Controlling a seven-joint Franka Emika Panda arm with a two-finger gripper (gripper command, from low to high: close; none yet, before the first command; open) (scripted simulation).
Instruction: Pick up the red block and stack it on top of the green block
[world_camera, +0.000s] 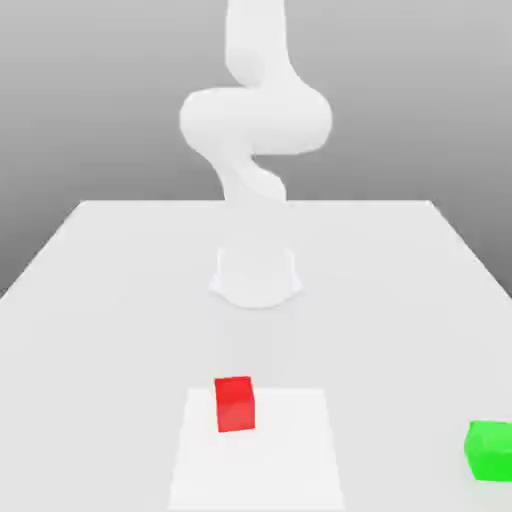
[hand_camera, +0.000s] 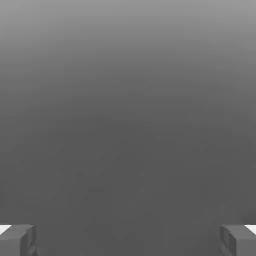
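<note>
Jaws wide apart, nothing between.

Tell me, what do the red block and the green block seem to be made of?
Red block: probably plastic or painted wood; flat, even colour, matte, no grain or shine. Green block: likely the same; uniform bright colour, no gloss. This is a rendered scene, so the real material stays open.

A pale white table (world_camera: 120, 290) with a lighter square patch (world_camera: 290, 450) stands before a plain grey backdrop (world_camera: 90, 90).

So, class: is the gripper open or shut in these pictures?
Open. In the hand view the gripper has its two fingertips standing far apart at opposite edges, with nothing between them.
</note>
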